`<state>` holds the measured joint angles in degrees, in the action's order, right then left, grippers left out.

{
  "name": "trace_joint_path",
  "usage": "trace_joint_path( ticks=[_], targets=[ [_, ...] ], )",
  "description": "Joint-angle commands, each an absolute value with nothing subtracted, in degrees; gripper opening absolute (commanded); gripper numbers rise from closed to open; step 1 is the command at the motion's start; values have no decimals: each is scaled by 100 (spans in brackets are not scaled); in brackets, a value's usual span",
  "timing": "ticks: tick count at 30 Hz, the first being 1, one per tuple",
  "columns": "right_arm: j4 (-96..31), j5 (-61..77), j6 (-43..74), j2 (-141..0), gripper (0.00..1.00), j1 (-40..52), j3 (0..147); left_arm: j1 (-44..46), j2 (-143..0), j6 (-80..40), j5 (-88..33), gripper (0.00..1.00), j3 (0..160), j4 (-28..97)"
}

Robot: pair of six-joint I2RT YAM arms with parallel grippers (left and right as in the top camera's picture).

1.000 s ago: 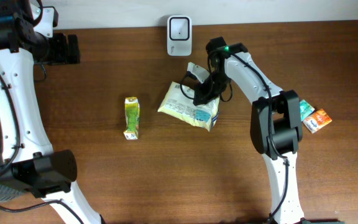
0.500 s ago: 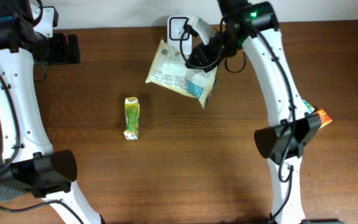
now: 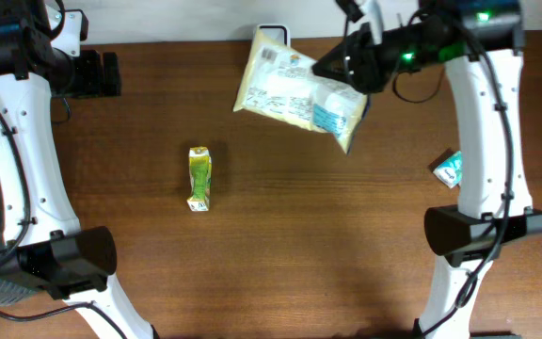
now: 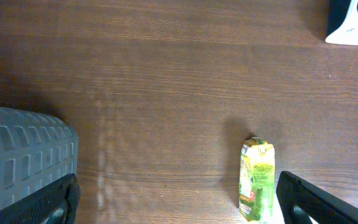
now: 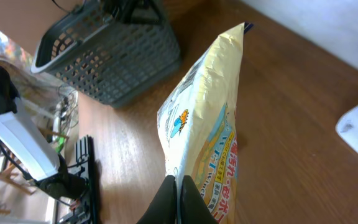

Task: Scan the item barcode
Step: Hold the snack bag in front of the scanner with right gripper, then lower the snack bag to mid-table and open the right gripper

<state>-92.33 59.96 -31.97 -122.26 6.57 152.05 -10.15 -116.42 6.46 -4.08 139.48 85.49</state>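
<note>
Snack bag (image 3: 294, 89), where is it rn?

Up off the worktop (image 3: 280, 254), held in the right end effector (image 3: 351, 66). Fingers are pinched tight on the bag's right-hand edge. On the wrist cam the bag runs straight away from the lens.

Left side?

Left end effector (image 3: 102, 73) is spread wide w/ nothing in it, at the far left back corner. A grey basket (image 4: 23, 165) shows at the edge of its cam. It's well apart from the bag, so the right arm's the one for this.

Scanner?

The white scanner (image 4: 353, 25) sits at the back edge, centre. From overhead, the bag's back-left corner covers most of it. The bag reaches leftward from my end effector, long axis roughly left-right w/ the left end a bit further back. The scanner's at that far end, not the gripped end.

Barcode facing it?

Can't tell. I see a printed face turned up to the overhead cam, but no barcode I can pick out. My guess is I'll need to roll the wrist so a face looks at the scanner.

Anything in the way?

The juice carton (image 3: 199, 177) lies flat left of centre and a small teal pack (image 3: 450, 169) is beside the right arm. Both well clear imo.
</note>
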Motion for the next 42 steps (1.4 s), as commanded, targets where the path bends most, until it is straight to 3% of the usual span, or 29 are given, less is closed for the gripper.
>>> trace_joint_path(
  ticks=[1, 6, 10, 16, 18, 25, 30, 36, 40, 42],
  targets=[
    [-9306, 6184, -3277, -12119, 4, 598, 15305, -1057, -11649, 720, -427, 99, 13950, 8543],
    [-9406, 5017, -2930, -12252, 4, 1026, 15290, -1057, -11649, 720, -425, 99, 13950, 8543],
    [-9341, 3000, -1968, -12499, 4, 1592, 15290, -1057, -11649, 720, -425, 99, 13950, 8543],
    [-9445, -2410, 460, -13316, 4, 2709, 15290, -1057, -11649, 720, -427, 99, 13950, 8543],
    [-9666, -3607, 1079, -13616, 4, 3002, 15290, -1057, -11649, 720, -425, 99, 13950, 8543],
    [-9732, -3610, 958, -14717, 4, 3754, 15275, -1057, -11649, 720, -425, 99, 13950, 8543],
    [-9421, -1909, 368, -14844, 5, 4241, 15277, -1057, -11649, 720, -425, 99, 13950, 8543],
    [-9373, -635, 342, -14715, 39, 4152, 15478, -1057, -11649, 720, -425, 99, 13950, 8543],
    [-9535, -49, 862, -14398, 70, 3441, 15935, -1057, -11649, 720, -425, 99, 13950, 8543],
    [-9734, 165, 1404, -14359, 76, 2816, 16103, -1057, -11649, 718, -425, 99, 13950, 8543]
  ],
)
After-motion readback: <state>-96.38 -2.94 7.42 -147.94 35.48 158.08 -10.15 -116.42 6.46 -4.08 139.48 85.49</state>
